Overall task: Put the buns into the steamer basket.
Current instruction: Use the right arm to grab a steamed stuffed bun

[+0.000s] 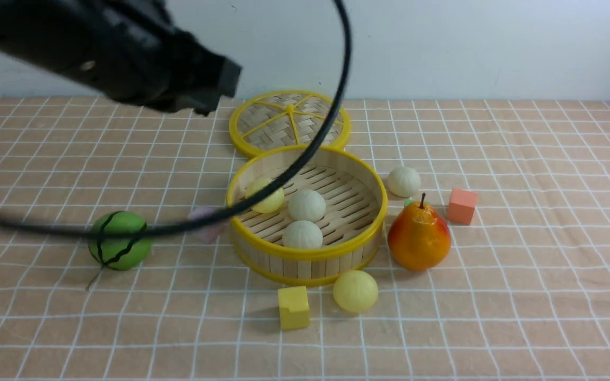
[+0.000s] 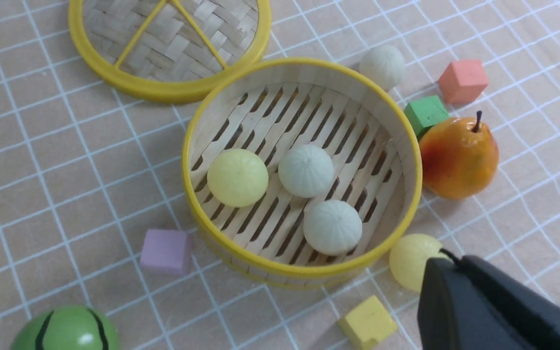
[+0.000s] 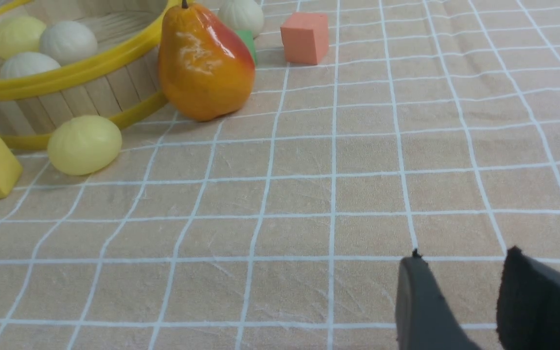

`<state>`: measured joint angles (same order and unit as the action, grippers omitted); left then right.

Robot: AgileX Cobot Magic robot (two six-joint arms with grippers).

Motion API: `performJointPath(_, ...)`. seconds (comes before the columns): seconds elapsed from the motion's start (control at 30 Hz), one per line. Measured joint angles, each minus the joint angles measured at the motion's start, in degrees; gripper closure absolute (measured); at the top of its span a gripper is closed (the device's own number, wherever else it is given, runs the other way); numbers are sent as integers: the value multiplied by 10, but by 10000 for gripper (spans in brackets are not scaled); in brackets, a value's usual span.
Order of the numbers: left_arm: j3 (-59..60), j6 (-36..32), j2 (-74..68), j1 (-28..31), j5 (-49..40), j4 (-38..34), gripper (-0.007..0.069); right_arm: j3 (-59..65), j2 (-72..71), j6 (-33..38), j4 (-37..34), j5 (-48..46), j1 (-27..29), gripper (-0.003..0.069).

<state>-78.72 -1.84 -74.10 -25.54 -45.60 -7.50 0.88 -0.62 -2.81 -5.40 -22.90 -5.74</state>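
Buns (image 1: 307, 205): three lie in the steamer basket (image 1: 305, 267) at centre, one pale yellow on the left and two off-white.
Loose off-white bun (image 1: 403, 181): on the cloth, just right of the basket's far side.
Loose yellow bun (image 1: 355, 290): just in front of the near wall.
Around: a pear (image 1: 419, 238) close to the basket's right; salmon cube (image 1: 462, 206) farther right; yellow cube (image 1: 293, 307) beside the loose yellow bun; watermelon ball (image 1: 119, 239) well left; lid (image 1: 289, 123) flat behind the far rim.
In the way: a black cable (image 1: 331, 116) sweeps across lid and basket.
Left gripper (image 2: 443, 282): clenched, empty, raised above the table.
Right gripper (image 3: 464, 257): jaws parted, nothing between, low over bare cloth at near right.
Surface: peach tablecloth (image 1: 522, 296) with white grid; pale wall (image 1: 469, 47) behind.
Hard to see: green cube (image 2: 425, 114) mostly hidden behind the pear from the front; lilac cube (image 2: 166, 250) blurred behind the cable.
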Motion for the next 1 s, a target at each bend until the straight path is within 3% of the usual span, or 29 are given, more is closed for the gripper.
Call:
performJointPath(0.1, 178, 2, 156, 0, 90, -5, 638, 0, 0, 0, 0, 0, 0, 420)
performJointPath(0.4, 571, 2, 422, 0, 358, -88, 638, 0, 0, 0, 0, 0, 0, 420)
performJointPath(0.63, 707, 2, 516, 0, 483, -97, 638, 0, 0, 0, 0, 0, 0, 420)
performJointPath(1.0, 772, 2, 518, 0, 477, -99, 638, 2, 0, -2, 3, 15, 0, 420)
